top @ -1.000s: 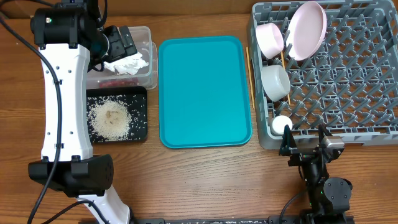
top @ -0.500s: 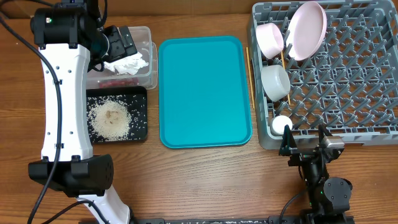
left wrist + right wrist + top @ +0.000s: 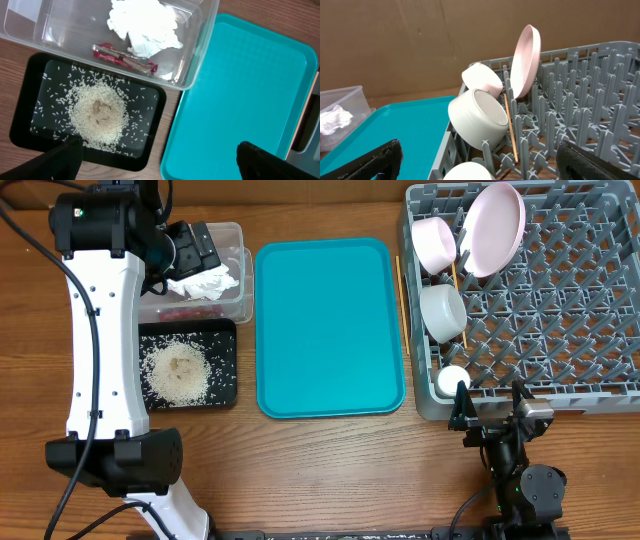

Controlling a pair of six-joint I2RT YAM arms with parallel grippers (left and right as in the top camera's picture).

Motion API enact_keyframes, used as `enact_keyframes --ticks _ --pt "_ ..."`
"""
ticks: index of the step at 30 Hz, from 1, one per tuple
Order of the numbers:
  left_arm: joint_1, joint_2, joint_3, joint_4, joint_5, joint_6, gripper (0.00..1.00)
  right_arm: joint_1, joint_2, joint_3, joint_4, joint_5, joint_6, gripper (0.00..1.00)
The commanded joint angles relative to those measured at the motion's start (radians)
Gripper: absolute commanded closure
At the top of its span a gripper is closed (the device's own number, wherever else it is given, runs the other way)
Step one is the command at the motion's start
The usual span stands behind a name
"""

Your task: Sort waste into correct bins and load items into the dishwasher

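The crumpled napkin (image 3: 142,25) and red-and-silver wrapper (image 3: 125,57) lie in the clear tub (image 3: 235,240). Rice (image 3: 97,112) is heaped in the black tray (image 3: 225,345). My left gripper (image 3: 161,162) hangs open above the tub and tray, holding nothing. In the grey rack (image 3: 560,300) stand the plate (image 3: 497,225), two bowls (image 3: 434,242) (image 3: 441,310) and the cup (image 3: 451,380). One chopstick (image 3: 510,127) leans between the pegs; another (image 3: 400,295) lies along the rack's left wall. My right gripper (image 3: 480,162) stands open and empty at the rack's near left corner.
The teal tray (image 3: 330,325) lies bare between the bins and the rack. The left arm's white links (image 3: 100,350) run down the table's left side. The right arm's wrist (image 3: 520,470) sits in front of the rack.
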Motion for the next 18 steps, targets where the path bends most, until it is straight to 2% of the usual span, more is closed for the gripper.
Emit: enact_keyframes --ticks 1,11,14,18 --pt "-0.006 -0.005 0.018 0.002 -0.003 0.005 0.0 -0.004 -0.012 -0.01 0.005 0.015 -0.006 0.0" --pt "-0.006 -0.005 0.016 -0.003 -0.061 0.018 0.0 -0.004 -0.012 -0.01 0.005 0.015 -0.006 0.0" --pt "-0.007 -0.043 0.016 0.065 -0.062 0.094 0.0 -0.004 -0.012 -0.01 0.005 0.015 -0.006 0.0" --pt "-0.01 -0.153 -0.039 0.253 0.016 0.235 0.0 -0.004 -0.012 -0.01 0.005 0.015 -0.006 0.0"
